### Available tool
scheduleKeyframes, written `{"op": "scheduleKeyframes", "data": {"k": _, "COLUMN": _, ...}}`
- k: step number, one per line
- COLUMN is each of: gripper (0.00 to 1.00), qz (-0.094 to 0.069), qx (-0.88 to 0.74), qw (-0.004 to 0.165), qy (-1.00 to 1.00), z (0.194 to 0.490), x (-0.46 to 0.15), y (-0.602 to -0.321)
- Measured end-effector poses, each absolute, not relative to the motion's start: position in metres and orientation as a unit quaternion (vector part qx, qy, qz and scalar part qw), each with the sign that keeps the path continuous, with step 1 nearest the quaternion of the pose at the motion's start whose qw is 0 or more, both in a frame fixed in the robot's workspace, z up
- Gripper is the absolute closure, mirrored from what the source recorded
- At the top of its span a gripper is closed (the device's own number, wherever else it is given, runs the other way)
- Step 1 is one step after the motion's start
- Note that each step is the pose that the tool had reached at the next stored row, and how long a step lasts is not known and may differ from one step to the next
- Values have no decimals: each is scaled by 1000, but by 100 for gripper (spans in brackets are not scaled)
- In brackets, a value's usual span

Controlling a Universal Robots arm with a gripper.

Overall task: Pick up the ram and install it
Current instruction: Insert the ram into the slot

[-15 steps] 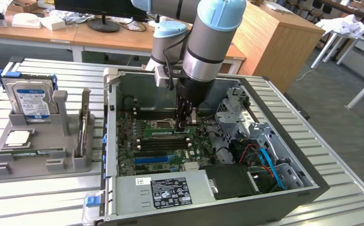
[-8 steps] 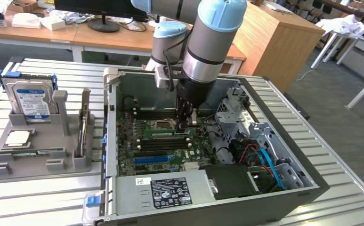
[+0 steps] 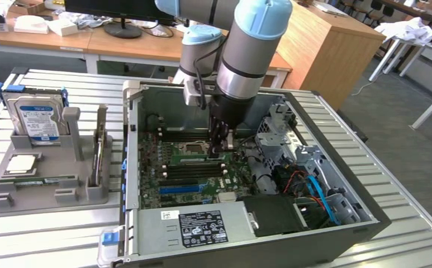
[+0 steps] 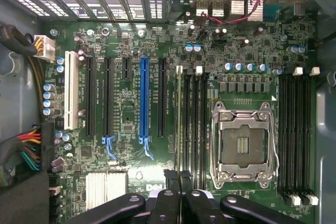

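Grey plastic tray (image 3: pixel 22 195) on the exterior view's left, on a slatted metal table (image 3: pixel 44 245). Silver hard drive with a blue label (image 3: pixel 35 114) standing up at the tray's back, square silver chip (image 3: pixel 20 163) lying flat just in front.

Next, in the middle, a big open black computer case (image 3: pixel 335 234) with a green motherboard (image 3: pixel 171 167) flat inside. Black gripper (image 3: pixel 217 151) on the grey and light-blue robot arm (image 3: pixel 246 50), reaching straight down into the case, low over the board.

From the wrist: black fingers (image 4: pixel 169 192) almost closed, pinching the ram (image 4: pixel 179 124), a long thin green stick seen edge-on. Ram lined up along a black memory slot, between the long blue slot (image 4: pixel 143 98) and the square silver chip socket (image 4: pixel 242 145). Cannot tell if pushed all the way in.

Thin blue cable (image 3: pixel 318 187) curling in the case on the exterior view's right.
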State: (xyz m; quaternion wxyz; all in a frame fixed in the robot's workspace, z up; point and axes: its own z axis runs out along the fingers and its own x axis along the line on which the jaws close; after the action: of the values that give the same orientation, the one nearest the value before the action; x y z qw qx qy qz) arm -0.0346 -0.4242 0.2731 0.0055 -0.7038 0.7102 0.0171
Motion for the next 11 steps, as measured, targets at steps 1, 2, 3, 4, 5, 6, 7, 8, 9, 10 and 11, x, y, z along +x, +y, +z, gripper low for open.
{"op": "scheduleKeyframes", "data": {"k": 1, "gripper": 88, "qz": 17, "qx": -704, "qw": 6, "qy": 710, "z": 272, "x": -35, "y": -424}}
{"op": "scheduleKeyframes", "data": {"k": 2, "gripper": 88, "qz": 17, "qx": -704, "qw": 5, "qy": 710, "z": 271, "x": -35, "y": -424}}
{"op": "scheduleKeyframes", "data": {"k": 3, "gripper": 88, "qz": 17, "qx": -704, "qw": 5, "qy": 710, "z": 270, "x": -35, "y": -424}}
{"op": "scheduleKeyframes", "data": {"k": 4, "gripper": 88, "qz": 17, "qx": -704, "qw": 5, "qy": 710, "z": 269, "x": -35, "y": -424}}
{"op": "scheduleKeyframes", "data": {"k": 5, "gripper": 88, "qz": 17, "qx": -704, "qw": 5, "qy": 710, "z": 268, "x": -35, "y": -424}}
{"op": "scheduleKeyframes", "data": {"k": 6, "gripper": 88, "qz": 17, "qx": -704, "qw": 5, "qy": 710, "z": 267, "x": -35, "y": -424}}
{"op": "scheduleKeyframes", "data": {"k": 7, "gripper": 88, "qz": 17, "qx": -704, "qw": 5, "qy": 710, "z": 266, "x": -35, "y": -424}}
{"op": "scheduleKeyframes", "data": {"k": 8, "gripper": 88, "qz": 17, "qx": -704, "qw": 5, "qy": 710, "z": 265, "x": -35, "y": -424}}
{"op": "scheduleKeyframes", "data": {"k": 9, "gripper": 88, "qz": 17, "qx": -704, "qw": 5, "qy": 710, "z": 264, "x": -35, "y": -424}}
{"op": "scheduleKeyframes", "data": {"k": 10, "gripper": 88, "qz": 17, "qx": -704, "qw": 6, "qy": 710, "z": 263, "x": -35, "y": -424}}
{"op": "scheduleKeyframes", "data": {"k": 11, "gripper": 88, "qz": 17, "qx": -704, "qw": 5, "qy": 710, "z": 263, "x": -35, "y": -424}}
